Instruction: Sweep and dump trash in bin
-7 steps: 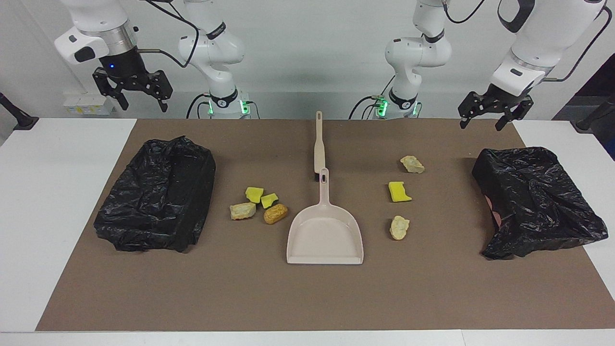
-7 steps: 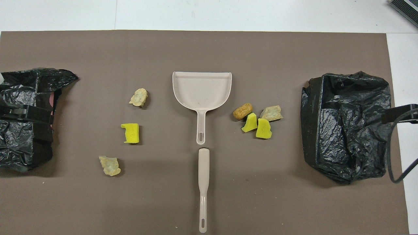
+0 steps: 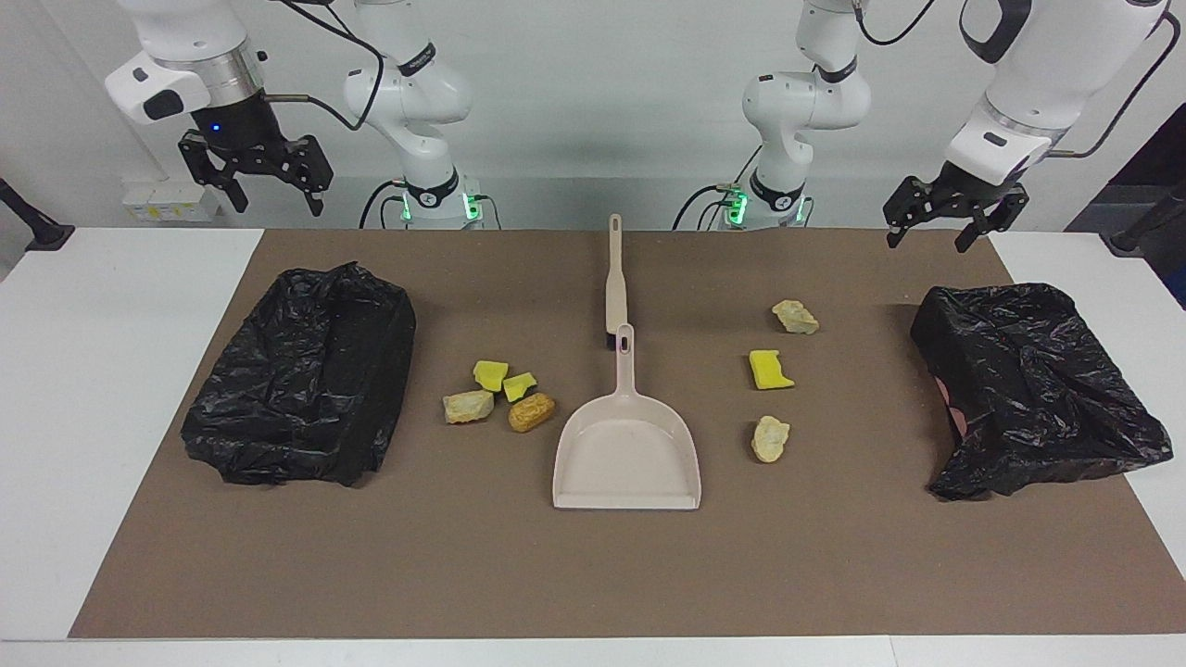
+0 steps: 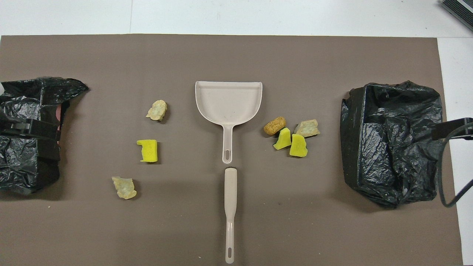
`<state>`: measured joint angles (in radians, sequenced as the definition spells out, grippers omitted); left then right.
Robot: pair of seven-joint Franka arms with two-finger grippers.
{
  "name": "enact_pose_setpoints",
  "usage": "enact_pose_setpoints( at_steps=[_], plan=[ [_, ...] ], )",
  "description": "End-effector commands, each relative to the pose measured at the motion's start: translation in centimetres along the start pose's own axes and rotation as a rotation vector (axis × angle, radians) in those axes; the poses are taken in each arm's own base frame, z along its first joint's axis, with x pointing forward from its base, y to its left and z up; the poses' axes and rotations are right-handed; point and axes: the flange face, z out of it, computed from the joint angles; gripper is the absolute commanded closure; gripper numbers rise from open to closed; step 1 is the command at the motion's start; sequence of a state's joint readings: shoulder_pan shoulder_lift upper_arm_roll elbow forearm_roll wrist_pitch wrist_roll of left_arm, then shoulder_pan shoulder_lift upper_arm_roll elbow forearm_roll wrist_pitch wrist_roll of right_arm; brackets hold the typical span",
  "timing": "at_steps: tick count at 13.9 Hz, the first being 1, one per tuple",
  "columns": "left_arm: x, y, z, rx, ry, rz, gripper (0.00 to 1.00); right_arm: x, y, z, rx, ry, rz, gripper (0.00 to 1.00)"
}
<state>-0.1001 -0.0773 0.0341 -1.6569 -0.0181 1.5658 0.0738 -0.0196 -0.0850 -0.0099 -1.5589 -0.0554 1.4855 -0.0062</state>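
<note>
Dustpan lies flat at mid mat, mouth away from the robots, handle toward them. Brush lies in line w/ the dustpan handle, just nearer the robots, tip nearly touching the handle end.

Trash, 7 scraps, all on the mat, none in the dustpan:
- Toward the right arm's end of the dustpan, a tight cluster of 4: orange-brown lump closest to the pan, pale beige lump beside it, two yellow sponge bits just nearer the robots.
- Toward the left arm's end of the dustpan, 3 spread apart in a row: beige lump level w/ the pan, yellow sponge piece level w/ the handle, another beige lump level w/ the brush.

Two bins lined w/ black bags, well apart from the dustpan: one bin at the right arm's end, other bin at the left arm's end.

Right gripper hangs up in the air above the outer side of its bin, jaws spread wide, holding nothing. Left gripper hangs above its bin, jaws also wide apart, empty.
</note>
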Motion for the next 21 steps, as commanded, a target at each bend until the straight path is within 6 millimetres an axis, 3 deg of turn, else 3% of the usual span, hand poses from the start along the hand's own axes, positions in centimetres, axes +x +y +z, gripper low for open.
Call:
enact_pose_setpoints(
  at_steps=[1,5,9,15,19,21],
  plan=[
    [-0.3,0.3,-0.4,0.011,0.001,0.021,0.0,-0.5,0.1,-0.2,0.012,0.022,-0.003,0.0],
    [0.0,1.2,0.4,0.011,0.043,0.043,0.0,-0.5,0.0,-0.1,0.014,0.022,-0.005,0.0],
    [0.0,3.9,5.0,0.004,-0.011,0.11,0.0,-0.5,0.1,-0.1,0.014,0.022,-0.003,0.0],
    [-1.9,12.2,16.8,0.007,-0.03,0.261,0.0,-0.6,0.1,0.0,0.014,0.017,-0.009,0.0],
    [-5.5,18.4,24.9,-0.002,0.003,0.375,0.0,-0.6,0.1,0.2,0.014,0.013,-0.01,0.0],
    [-7.7,21.7,27.0,-0.015,0.016,0.347,0.0,-0.7,0.1,0.1,0.014,0.014,-0.01,0.0]
  ],
)
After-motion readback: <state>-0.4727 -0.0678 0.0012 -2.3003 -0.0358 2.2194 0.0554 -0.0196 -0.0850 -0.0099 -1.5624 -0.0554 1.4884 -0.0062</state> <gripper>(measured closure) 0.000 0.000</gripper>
